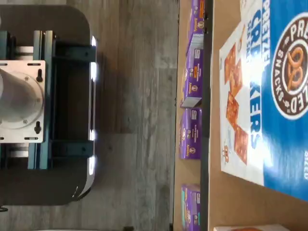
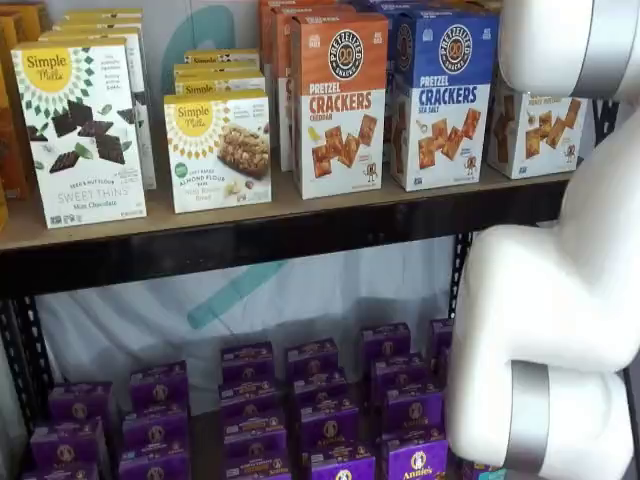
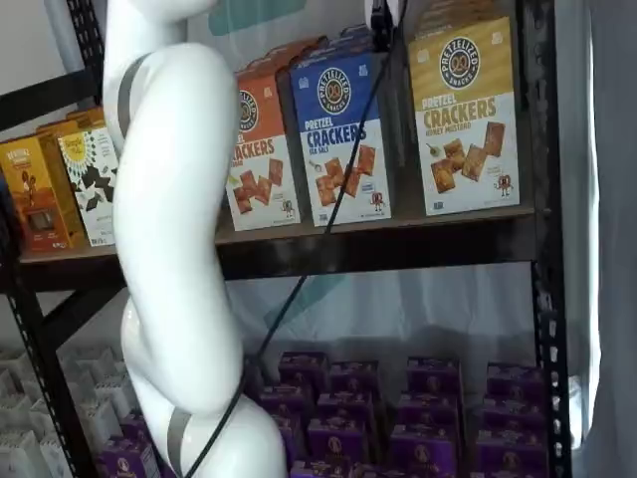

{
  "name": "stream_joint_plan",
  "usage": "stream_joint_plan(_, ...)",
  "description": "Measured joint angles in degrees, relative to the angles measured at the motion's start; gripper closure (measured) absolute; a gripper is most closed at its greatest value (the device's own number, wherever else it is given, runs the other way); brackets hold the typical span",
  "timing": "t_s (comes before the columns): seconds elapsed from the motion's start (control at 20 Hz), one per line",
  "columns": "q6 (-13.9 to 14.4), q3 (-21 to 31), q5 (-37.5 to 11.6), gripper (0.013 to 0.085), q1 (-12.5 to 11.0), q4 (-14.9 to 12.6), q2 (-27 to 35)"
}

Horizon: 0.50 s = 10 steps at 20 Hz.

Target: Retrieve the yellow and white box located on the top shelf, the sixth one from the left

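Observation:
The yellow and white box (image 3: 466, 115) stands upright at the right end of the top shelf (image 3: 398, 247), with a gold top band, a dark round logo and pictured crackers. In a shelf view it (image 2: 535, 125) is partly hidden behind my white arm (image 2: 560, 300). The black tip of my gripper (image 3: 381, 22) shows, hanging from a shelf view's top edge with a cable beside it. It hangs in front of the gap between the blue carton (image 3: 340, 134) and the yellow and white box. A wide gap between the fingers can be made out at the wrist view's bottom edge. The wrist view shows the blue carton (image 1: 274, 96) close up.
An orange cracker carton (image 2: 338, 100) and white Simple Mills boxes (image 2: 85, 130) stand further left on the top shelf (image 2: 250, 240). Several purple boxes (image 2: 330, 420) fill the lower shelf. A black perforated upright (image 3: 542, 249) stands right of the yellow and white box. The dark mount (image 1: 43, 101) shows in the wrist view.

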Motion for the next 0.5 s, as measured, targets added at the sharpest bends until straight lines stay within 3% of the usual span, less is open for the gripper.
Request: stream_joint_plan(0.5,0.7,-0.5,1.0,0.013,0.3,0.6,-0.7)
